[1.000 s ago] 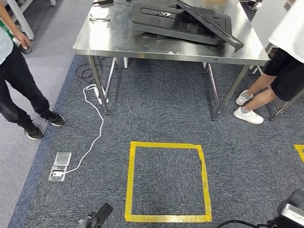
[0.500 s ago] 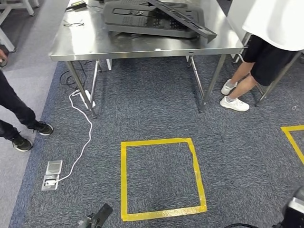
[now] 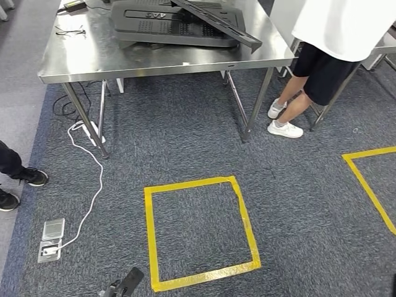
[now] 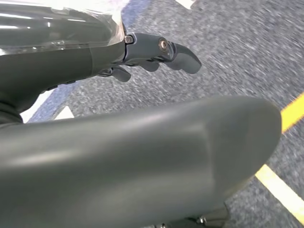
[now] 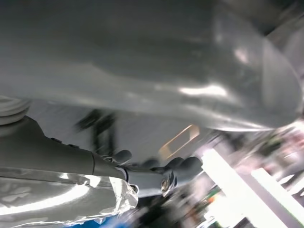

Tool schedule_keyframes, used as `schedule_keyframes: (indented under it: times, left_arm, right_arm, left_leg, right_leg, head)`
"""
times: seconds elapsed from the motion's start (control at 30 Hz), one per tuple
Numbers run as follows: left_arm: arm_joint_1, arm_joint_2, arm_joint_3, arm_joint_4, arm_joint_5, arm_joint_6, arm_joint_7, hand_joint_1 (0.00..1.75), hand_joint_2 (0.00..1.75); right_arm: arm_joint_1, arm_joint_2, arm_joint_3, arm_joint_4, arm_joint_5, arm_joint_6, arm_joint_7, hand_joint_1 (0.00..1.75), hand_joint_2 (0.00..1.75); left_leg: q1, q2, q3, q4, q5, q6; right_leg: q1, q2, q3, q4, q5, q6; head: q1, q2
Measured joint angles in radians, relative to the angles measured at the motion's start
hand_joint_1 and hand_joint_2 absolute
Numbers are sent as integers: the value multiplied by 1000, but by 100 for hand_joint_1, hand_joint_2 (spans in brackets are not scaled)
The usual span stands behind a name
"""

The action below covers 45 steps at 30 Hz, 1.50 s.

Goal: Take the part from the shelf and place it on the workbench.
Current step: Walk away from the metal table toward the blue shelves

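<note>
The view has swung right: the workbench [image 3: 93, 59] sits further left; left hand [image 4: 157, 52] fingers spread, right hand [image 5: 161, 173] fingers unclear.

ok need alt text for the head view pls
A steel workbench holding large dark plastic parts stands on grey carpet, with a yellow tape square on the floor before it. A person's legs stand right of it; a white cable trails left.
</note>
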Motion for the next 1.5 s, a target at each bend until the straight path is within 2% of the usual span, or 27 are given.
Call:
schedule_keyframes:
  times: [0.07,0.1,0.13,0.23,0.27,0.33,0.4,0.47,0.57,0.6,0.67,0.7,0.73,0.8,0.83,0.9,0.97,1.03,1.07,1.1,1.13,1.17,1.27,1.33,1.4,1.43,1.5]
  left_arm:
    - [2,0,4,0,0,1,2,0,0]
    - [3,0,6,0,0,1,3,0,0]
    - [3,0,8,0,-1,1,3,0,0]
    - [-1,-2,12,0,-3,1,4,0,0]
    - [-2,-3,13,0,-4,2,5,0,0]
    - [-4,-6,14,0,-6,2,9,0,0]
    - [-4,-10,15,0,-12,3,12,0,0]
    - [-5,-13,15,0,-17,4,13,0,0]
    - [-2,-13,16,0,-17,5,15,0,0]
    - [0,-13,18,0,-17,5,16,0,0]
    - [1,-13,21,0,-17,7,19,0,0]
    - [1,-13,22,0,-17,9,21,0,0]
    - [1,-13,23,0,-17,11,22,0,0]
    - [1,-14,27,0,-16,13,23,0,0]
    - [1,-15,29,0,-16,14,24,0,0]
    - [0,-17,32,0,-16,15,25,0,0]
    - [-2,-19,34,0,-16,17,25,0,0]
    - [-2,-22,35,0,-16,18,25,0,0]
    - [-1,-22,37,0,-15,20,25,0,0]
    - [1,-23,39,0,-15,21,26,0,0]
    - [2,-23,40,0,-15,23,27,0,0]
    - [2,-23,41,0,-15,24,28,0,0]
    - [1,-26,43,0,-14,29,31,0,0]
    - [1,-28,45,0,-14,31,31,0,0]
    - [0,-29,46,0,-14,32,31,0,0]
    - [0,-30,47,0,-14,33,31,0,0]
    - [1,-31,47,0,-14,33,31,0,0]
  right_arm:
    - [-31,4,-105,98,11,16,-29,0,0]
    - [-39,6,-148,137,15,21,-41,0,0]
    - [-45,8,-184,169,19,23,-47,0,0]
    - [-83,5,-281,270,37,10,-43,0,0]
    - [-99,-1,-318,317,41,-1,-42,0,0]
    - [-126,-20,-398,427,38,-33,-44,0,0]
    - [-146,-41,-475,537,27,-69,-44,0,0]
    - [-160,-53,-531,621,21,-92,-44,0,0]
    - [-181,-59,-575,718,19,-110,-27,0,0]
    - [-192,-62,-593,761,19,-115,-8,0,0]
    - [-205,-65,-633,840,17,-127,37,0,0]
    - [-207,-65,-649,872,20,-134,58,0,0]
    - [-208,-63,-659,897,25,-142,75,0,0]
    - [-215,-60,-671,946,40,-159,119,0,0]
    - [-218,-59,-677,968,46,-165,143,0,0]
    - [-216,-56,-688,1003,54,-169,180,0,0]
    - [-213,-53,-696,1026,58,-172,196,0,0]
    - [-219,-50,-699,1045,68,-172,216,0,0]
    - [-222,-49,-699,1055,76,-170,233,0,0]
    - [-224,-45,-699,1065,85,-167,253,0,0]
    - [-223,-39,-699,1074,94,-163,270,0,0]
    - [-221,-32,-699,1083,102,-158,283,0,0]
    - [-222,-14,-697,1102,127,-142,302,0,0]
    - [-227,-3,-694,1111,142,-132,305,0,0]
    - [-227,6,-691,1119,154,-122,306,0,0]
    - [-225,10,-689,1122,159,-117,306,0,0]
    - [-228,16,-685,1127,170,-107,305,0,0]
  left_leg:
    - [0,17,-1,0,-1,2]
    - [-1,24,-1,0,-2,2]
    - [-1,31,0,0,-2,2]
    - [-3,55,6,0,-7,-3]
    - [-4,61,7,-1,-8,-7]
    - [-6,70,10,-5,-10,-16]
    - [-4,78,17,-12,-12,-29]
    - [-4,66,13,11,-37,-38]
    - [-9,33,-59,179,-123,-34]
    - [-11,28,-83,228,-137,-31]
    - [-16,21,-85,220,-105,-24]
    - [-18,12,-63,164,-67,-18]
    - [-18,-7,-36,102,-33,-12]
    - [-16,-41,2,7,2,-6]
    - [-16,-49,7,-6,1,-6]
    - [-16,-39,8,-13,1,-3]
    - [-12,-21,11,-17,3,4]
    - [-9,4,13,-18,2,9]
    - [-9,18,14,-18,1,9]
    - [-9,31,15,-18,-1,9]
    - [-9,43,16,-18,-3,8]
    - [-9,53,18,-18,-5,6]
    - [-11,82,29,-19,-14,-4]
    - [-14,98,34,-19,-20,-15]
    - [-13,113,41,-24,-25,-28]
    - [-12,109,44,-21,-31,-33]
    - [-10,73,26,37,-74,-38]
  right_leg:
    - [-6,-16,-64,133,-55,12]
    - [-9,-19,-81,169,-61,15]
    - [-10,-21,-79,164,-46,16]
    - [-6,-56,17,-34,50,9]
    - [-2,-69,42,-88,67,3]
    - [6,-77,53,-119,69,-10]
    - [7,-62,54,-127,74,-24]
    - [3,-48,60,-140,82,-39]
    - [4,-16,62,-144,85,-49]
    - [6,-3,62,-144,85,-51]
    - [10,19,66,-143,84,-53]
    - [11,30,69,-141,82,-53]
    - [12,40,69,-139,81,-52]
    - [12,61,63,-131,78,-47]
    - [11,71,57,-128,79,-43]
    - [9,86,50,-126,79,-34]
    - [10,58,35,-94,56,-22]
    - [8,5,-19,20,-5,-8]
    - [4,-10,-55,94,-35,-2]
    - [0,-18,-85,151,-53,2]
    - [-4,-22,-97,175,-52,5]
    - [-6,-26,-86,153,-31,6]
    - [-1,-74,21,-56,62,-4]
    - [9,-93,50,-119,76,-18]
    - [13,-73,49,-123,76,-32]
    - [12,-63,52,-128,78,-39]
    - [8,-43,61,-140,84,-53]
  head:
    - [0,0]
    - [0,0]
    - [0,0]
    - [0,0]
    - [0,0]
    - [-1,0]
    - [-1,0]
    - [-2,0]
    - [-4,0]
    - [-4,0]
    - [-4,0]
    - [-4,0]
    - [-4,0]
    - [-3,0]
    - [-3,0]
    - [-3,0]
    - [-1,0]
    - [1,0]
    - [1,0]
    - [1,0]
    - [1,0]
    - [1,0]
    - [1,0]
    - [0,0]
    - [0,0]
    - [-1,0]
    - [-4,0]
